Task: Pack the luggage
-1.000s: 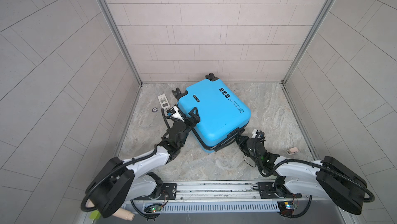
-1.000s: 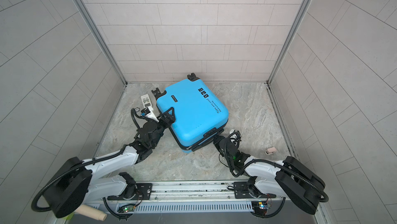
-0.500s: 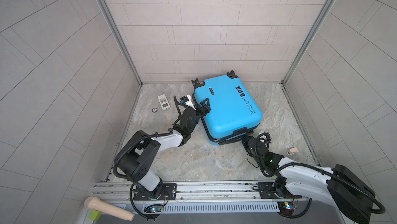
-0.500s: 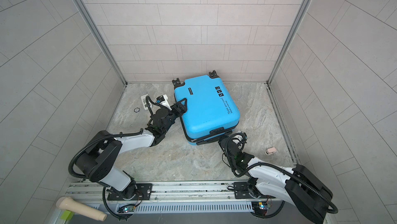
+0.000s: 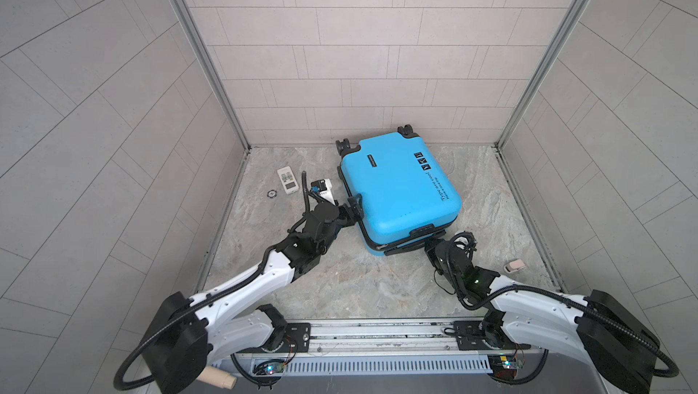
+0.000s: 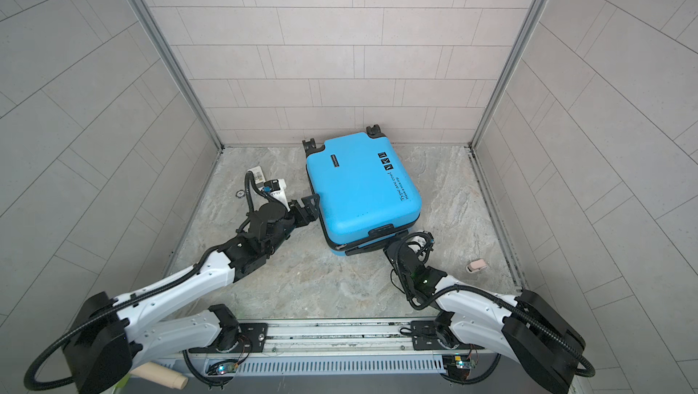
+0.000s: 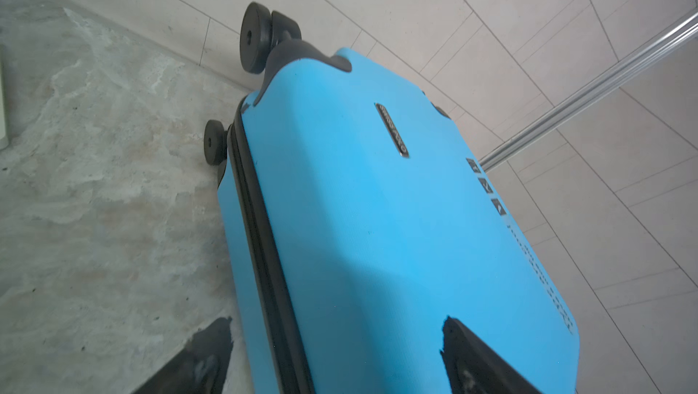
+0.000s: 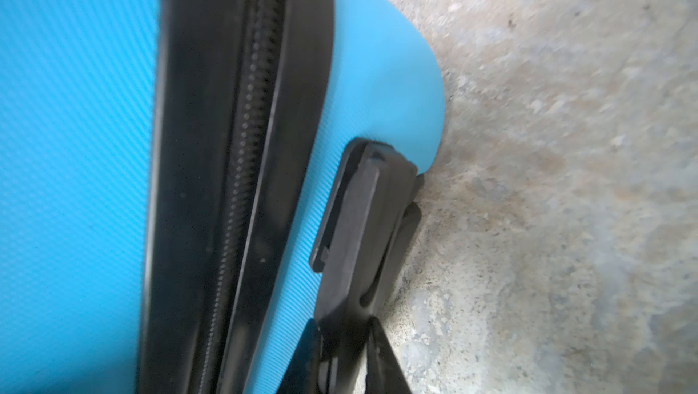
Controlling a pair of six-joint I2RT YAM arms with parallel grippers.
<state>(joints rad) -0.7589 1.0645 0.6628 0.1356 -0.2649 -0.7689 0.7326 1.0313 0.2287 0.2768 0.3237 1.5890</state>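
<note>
In both top views the blue hard-shell suitcase (image 5: 400, 188) lies flat and shut on the stone worktop (image 5: 340, 282), wheels toward the back wall. The left hand (image 5: 352, 210) stands spread at its left edge, and the right hand (image 5: 430, 248) sits low against its near edge. A white remote-like device (image 5: 288, 180) and a small pink item (image 5: 513, 266) lie loose, well apart from the case. Left wrist view: the fingers (image 7: 472, 354) are wide apart, one over the blue shell and one over the worktop, straddling the zipper band (image 7: 260, 260) and gripping nothing. Right wrist view: the hand is nearly pressed together, pinching the black handle (image 8: 362, 229) on the lower shell, beside the meshed zipper. Assessment: the step in hand is positioning and steadying the closed case. Packing appears not to have begun, since loose items lie outside. The next move calls for finding the zipper pull, not visible here, with the right hand's pinch keeping the case from sliding.
</note>
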